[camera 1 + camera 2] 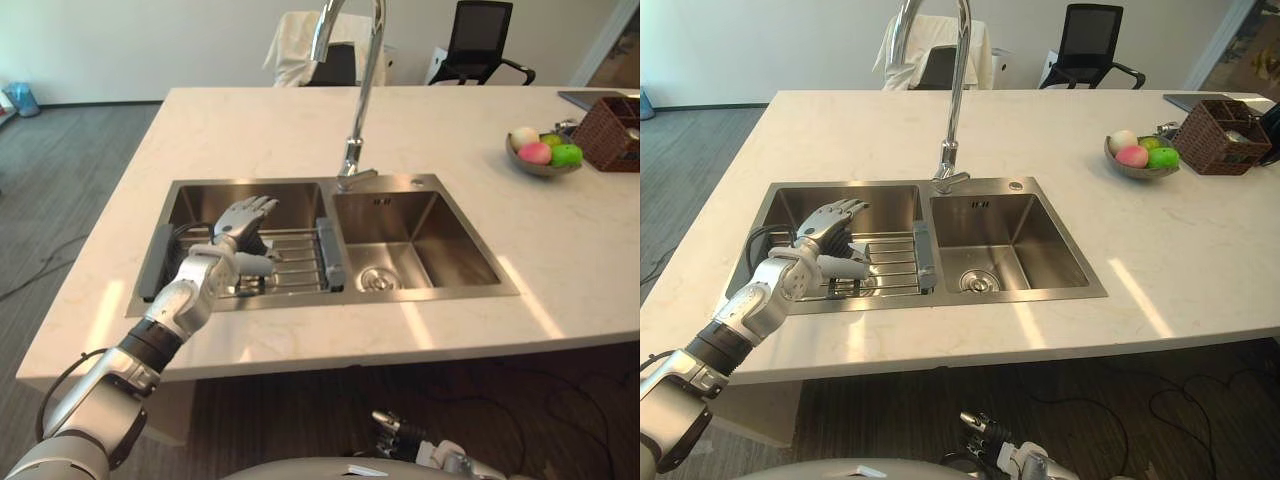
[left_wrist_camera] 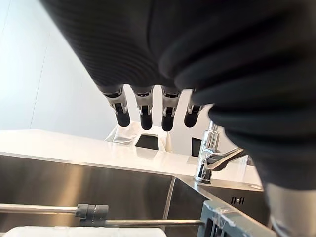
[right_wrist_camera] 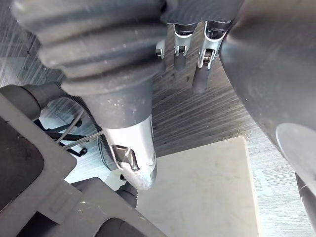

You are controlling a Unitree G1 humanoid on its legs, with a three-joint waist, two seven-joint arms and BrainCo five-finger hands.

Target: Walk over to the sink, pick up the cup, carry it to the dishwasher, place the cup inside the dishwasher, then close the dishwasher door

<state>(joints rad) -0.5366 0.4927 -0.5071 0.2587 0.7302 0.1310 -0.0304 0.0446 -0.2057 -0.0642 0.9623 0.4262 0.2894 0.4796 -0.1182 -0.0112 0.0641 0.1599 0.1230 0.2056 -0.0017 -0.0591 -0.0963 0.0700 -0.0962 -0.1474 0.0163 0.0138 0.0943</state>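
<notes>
In the left basin of the sink (image 1: 400,298) lies a rack (image 1: 295,262) under the wide-open left hand (image 1: 240,225), its wrist view adding a white edge (image 2: 84,231); right of the sink, a bowl (image 1: 545,172) holds fruit (image 1: 535,152).

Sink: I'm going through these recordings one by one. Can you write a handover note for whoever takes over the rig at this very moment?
The left hand is open, fingers straight, over the rack in the left basin of the sink. It holds nothing.
The right hand is open and hangs low by the robot, idle.
The cup is in the rack; the left hand covers part of the rack.
Done: the robot is at the sink.
Left: grasp the cup, carry it to the dishwasher, set it inside and close the door.
</notes>
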